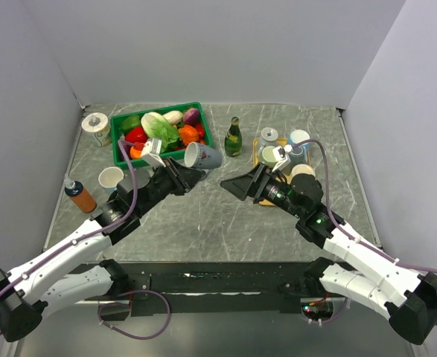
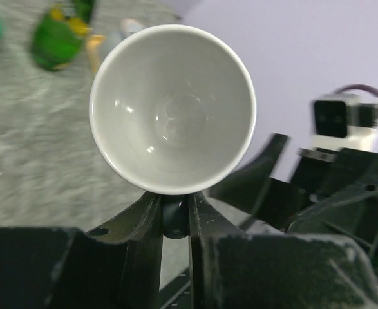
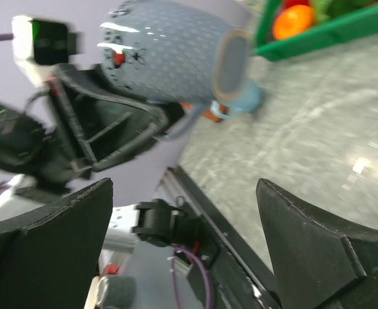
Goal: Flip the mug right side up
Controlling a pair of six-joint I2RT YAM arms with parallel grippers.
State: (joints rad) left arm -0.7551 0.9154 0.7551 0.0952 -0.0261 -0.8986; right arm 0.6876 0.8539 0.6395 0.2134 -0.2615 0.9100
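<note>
The mug [image 1: 202, 155] is grey-blue outside and white inside. It is held in the air on its side, above the table's middle. My left gripper [image 1: 191, 178] is shut on its handle. In the left wrist view the mug's white inside [image 2: 172, 106] faces the camera, with the dark handle [image 2: 174, 215] pinched between the fingers. In the right wrist view the mug [image 3: 169, 51] shows at the top, its base toward the camera. My right gripper [image 1: 231, 186] is open and empty, a little to the right of the mug.
A green crate [image 1: 158, 132] of vegetables stands at the back left. A green bottle [image 1: 234, 137], a tray of small cups [image 1: 284, 152], a paper cup [image 1: 111, 178], an orange bottle [image 1: 79, 196] and a tape roll [image 1: 95, 123] stand around.
</note>
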